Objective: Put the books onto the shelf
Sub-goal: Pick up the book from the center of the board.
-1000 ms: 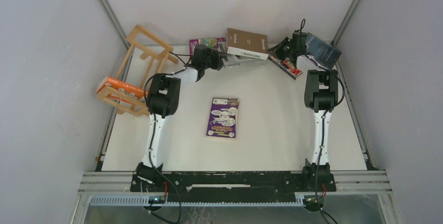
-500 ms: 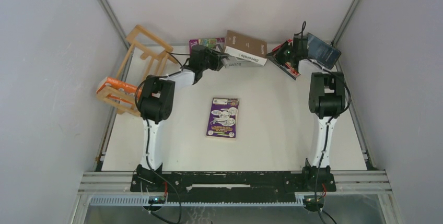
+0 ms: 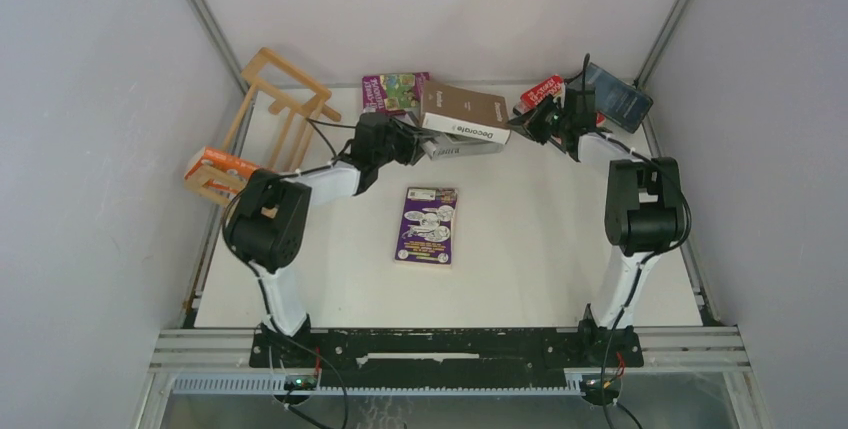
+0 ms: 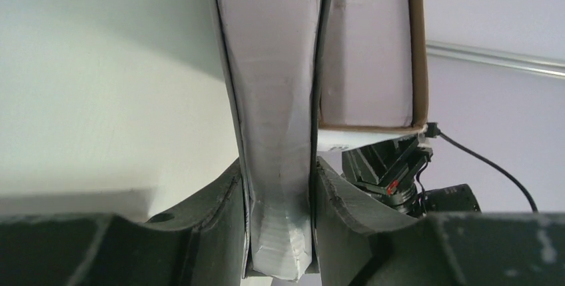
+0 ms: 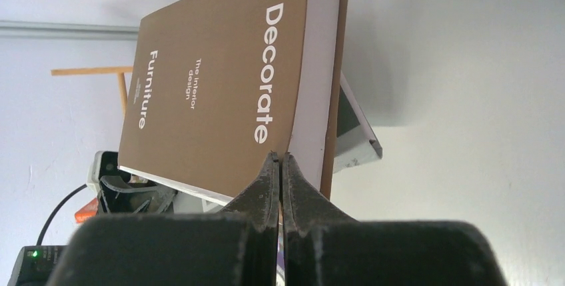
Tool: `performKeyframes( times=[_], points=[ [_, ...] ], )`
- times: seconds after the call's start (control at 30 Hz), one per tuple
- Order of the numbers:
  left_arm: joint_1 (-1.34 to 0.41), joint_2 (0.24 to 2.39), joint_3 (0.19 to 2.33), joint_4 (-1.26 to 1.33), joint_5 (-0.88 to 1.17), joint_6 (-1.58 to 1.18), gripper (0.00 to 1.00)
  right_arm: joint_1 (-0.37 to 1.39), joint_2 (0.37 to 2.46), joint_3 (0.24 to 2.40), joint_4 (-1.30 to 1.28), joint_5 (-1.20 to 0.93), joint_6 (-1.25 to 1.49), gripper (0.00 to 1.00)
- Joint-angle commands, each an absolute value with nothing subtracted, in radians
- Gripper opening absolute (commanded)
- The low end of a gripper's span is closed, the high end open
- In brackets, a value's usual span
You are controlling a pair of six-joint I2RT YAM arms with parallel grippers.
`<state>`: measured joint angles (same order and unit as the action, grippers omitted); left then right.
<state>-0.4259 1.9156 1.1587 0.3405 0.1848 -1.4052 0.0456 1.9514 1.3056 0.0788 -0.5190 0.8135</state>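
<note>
At the far edge of the table (image 3: pixel 530 239), gripping a grey book (image 3: pixel 465 147) in the left gripper (image 3: pixel 410 141), beneath a thick brown book (image 3: pixel 462 107) lettered in white, right gripper (image 3: pixel 543 119) clamped shut nearby, wooden shelf (image 3: pixel 282 114) well apart leftward.

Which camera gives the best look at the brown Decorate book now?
Right wrist: the brown book fills much of the frame, cover and white titles readable. Top external shows it small, lying on the grey-white book near the far edge. Left wrist shows only its page edges beside the grey-white book the left gripper clamps.
</note>
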Motion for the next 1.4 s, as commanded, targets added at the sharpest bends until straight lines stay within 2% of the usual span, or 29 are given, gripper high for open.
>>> performKeyframes(
  times=[0.0,0.4,0.7,0.97,1.37],
  points=[
    [-0.463,1.720,1.035,0.429,0.161,-1.358,0.42,0.075,1.797,1.237,0.128,-0.529,0.791,0.00],
    [-0.528,1.310,0.694,0.317,0.139,-1.300,0.42,0.199,1.448,0.953,0.056,-0.373,0.810,0.00],
    [-0.555,1.036,0.683,0.051,0.118,-1.192,0.41,0.240,1.180,0.805,-0.067,-0.299,0.852,0.00],
    [-0.561,0.857,0.674,-0.172,0.108,-1.124,0.41,0.250,1.069,0.750,-0.124,-0.285,0.858,0.00],
    [-0.564,0.742,0.622,-0.292,0.127,-1.091,0.40,0.225,0.944,0.640,-0.210,-0.218,0.835,0.00]
  ],
)
